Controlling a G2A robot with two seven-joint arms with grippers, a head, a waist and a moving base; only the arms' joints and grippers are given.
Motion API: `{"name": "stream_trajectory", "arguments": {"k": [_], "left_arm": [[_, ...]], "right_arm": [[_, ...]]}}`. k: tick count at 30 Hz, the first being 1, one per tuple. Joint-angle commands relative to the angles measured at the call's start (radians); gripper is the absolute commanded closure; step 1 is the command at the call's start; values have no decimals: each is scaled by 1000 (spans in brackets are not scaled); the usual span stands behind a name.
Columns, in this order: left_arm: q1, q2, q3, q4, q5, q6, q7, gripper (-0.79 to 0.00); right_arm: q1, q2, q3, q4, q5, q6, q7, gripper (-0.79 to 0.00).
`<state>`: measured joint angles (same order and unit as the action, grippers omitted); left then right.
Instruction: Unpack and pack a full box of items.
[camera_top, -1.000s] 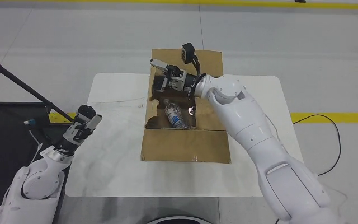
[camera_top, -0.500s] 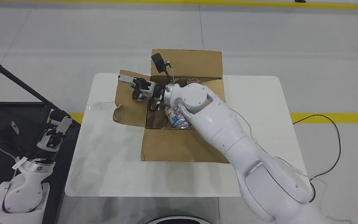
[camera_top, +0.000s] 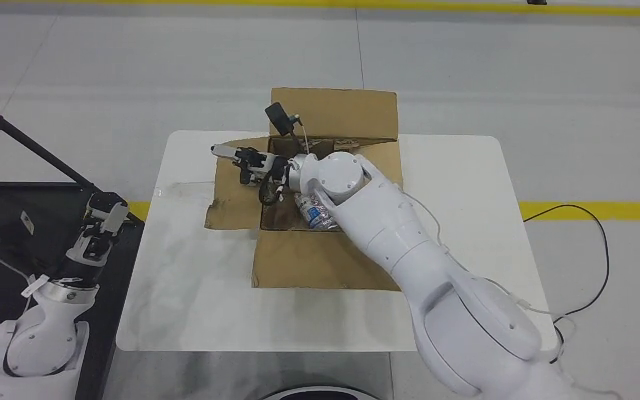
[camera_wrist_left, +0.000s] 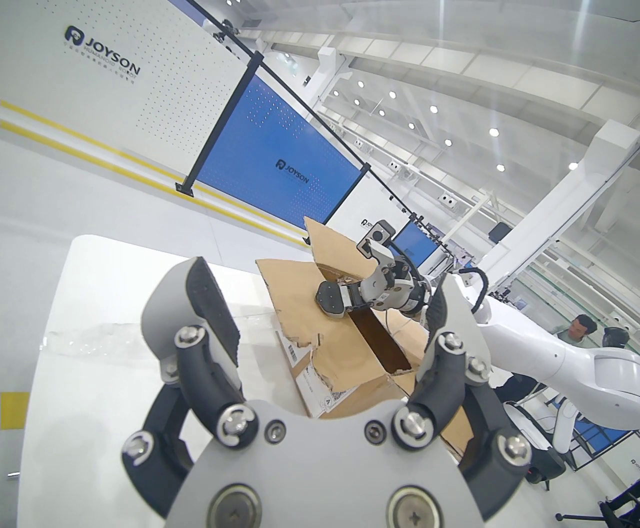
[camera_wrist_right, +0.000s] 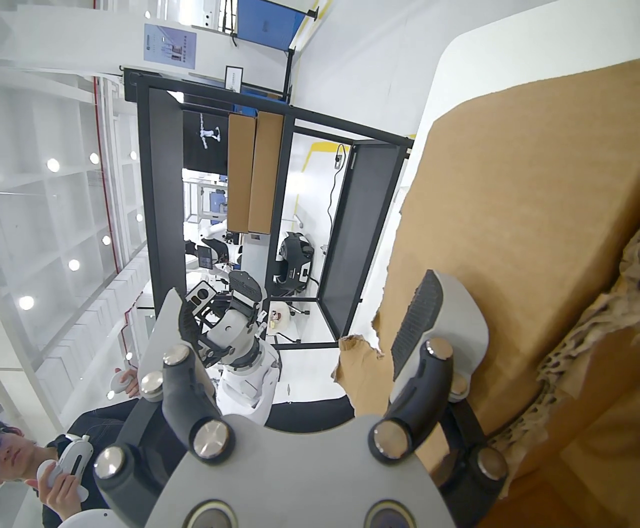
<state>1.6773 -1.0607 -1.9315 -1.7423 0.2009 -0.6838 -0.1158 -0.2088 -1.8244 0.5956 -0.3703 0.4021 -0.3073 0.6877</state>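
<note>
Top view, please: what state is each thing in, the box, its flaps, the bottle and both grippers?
Box: open, flaps spread outward.
Side flap: folded outward, edge torn.
Bottle: lying on its side inside the box.
Right gripper: fingers open, empty, at the side flap.
Left gripper: fingers open, empty, beside the table.

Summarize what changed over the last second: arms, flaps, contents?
Right gripper swung from the far corner of the box out to its left side, folding the left flap outward; jaws open, nothing grasped. Left gripper pulled back off the table edge, also open. The box and the bottle inside stayed put.
</note>
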Motion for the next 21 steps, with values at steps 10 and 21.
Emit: {"name": "stream_trajectory", "arguments": {"k": [10,21], "left_arm": [[-21,-2,-11,-39,-14,6,-16,-785],[-98,5,11,-182,-46,58,-133,-785]], "right_arm": [[21,14,74,25,19,-158,4,-785],[9,136,218,43,18,-483,73,-785]]}}
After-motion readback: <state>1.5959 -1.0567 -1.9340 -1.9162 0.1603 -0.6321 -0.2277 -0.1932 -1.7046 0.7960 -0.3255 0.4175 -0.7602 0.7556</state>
